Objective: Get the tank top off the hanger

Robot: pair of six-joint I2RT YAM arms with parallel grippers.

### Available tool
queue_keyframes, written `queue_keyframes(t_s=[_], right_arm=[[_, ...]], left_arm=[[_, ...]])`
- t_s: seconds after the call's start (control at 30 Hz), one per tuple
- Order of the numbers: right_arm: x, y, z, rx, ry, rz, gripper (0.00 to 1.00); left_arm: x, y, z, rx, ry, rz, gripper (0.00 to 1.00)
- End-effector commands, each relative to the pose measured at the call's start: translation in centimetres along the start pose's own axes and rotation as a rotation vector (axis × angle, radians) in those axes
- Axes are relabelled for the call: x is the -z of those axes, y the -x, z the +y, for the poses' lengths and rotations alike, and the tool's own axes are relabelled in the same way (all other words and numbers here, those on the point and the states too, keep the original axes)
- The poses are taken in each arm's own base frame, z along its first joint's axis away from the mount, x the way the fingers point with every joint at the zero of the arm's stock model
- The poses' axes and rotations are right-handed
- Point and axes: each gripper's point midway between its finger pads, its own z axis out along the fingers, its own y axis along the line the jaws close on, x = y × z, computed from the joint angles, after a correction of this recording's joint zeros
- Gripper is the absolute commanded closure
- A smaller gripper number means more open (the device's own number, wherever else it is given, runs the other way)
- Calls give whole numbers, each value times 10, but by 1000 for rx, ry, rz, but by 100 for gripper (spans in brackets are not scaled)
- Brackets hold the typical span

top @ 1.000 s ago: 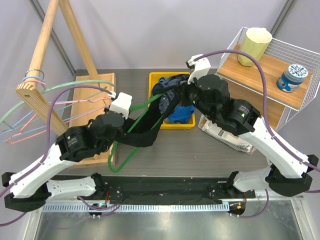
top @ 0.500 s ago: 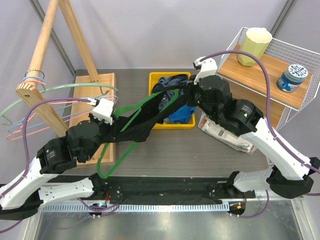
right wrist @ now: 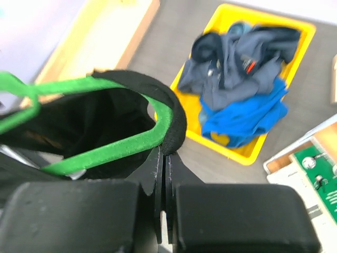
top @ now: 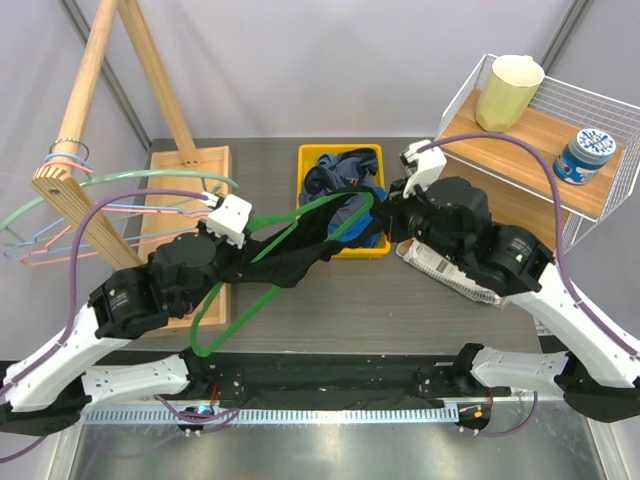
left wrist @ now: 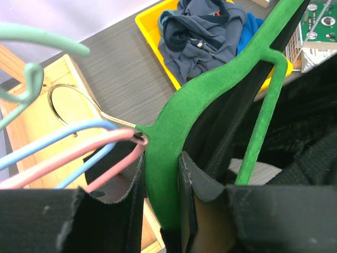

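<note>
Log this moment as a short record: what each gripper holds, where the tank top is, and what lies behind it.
left gripper: closed on the green hanger, near its neck
right gripper: shut, pinching the black tank top at the hanger's end
tank top state: not yet off the hanger, stretched between the two arms above the table
behind: yellow bin holding dark and blue clothes

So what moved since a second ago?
The right gripper, pinching the tank top, pulled toward the robot's right, so more of the green hanger shows bare. The left gripper swung left and partly back, still clamping the hanger. The yellow bin, the rack hangers and the shelf stayed put.
</note>
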Motion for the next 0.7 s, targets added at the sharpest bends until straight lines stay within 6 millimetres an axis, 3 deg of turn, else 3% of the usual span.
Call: queue_keyframes(t_s=[0.0,0.2,0.33,0.5,0.67], right_arm=[[19,63,-20,-52,-127,-196,97],[18,75,-44,-132,-284,-261,97],[13,69,-50,-147,-316,-257,97],[11,48,-62,-134,-358,-218,97],[0,7,-58,-107,-314,-90,97]], left_arm=[[2,26,-5,23,-39,-79,100],[4,23,-11,25,-85,-92,100],[7,24,-10,26,-87,-107,100],[13,30,-6,51,-95,-170,100],[19,36,-2,66,-96,-211,100]])
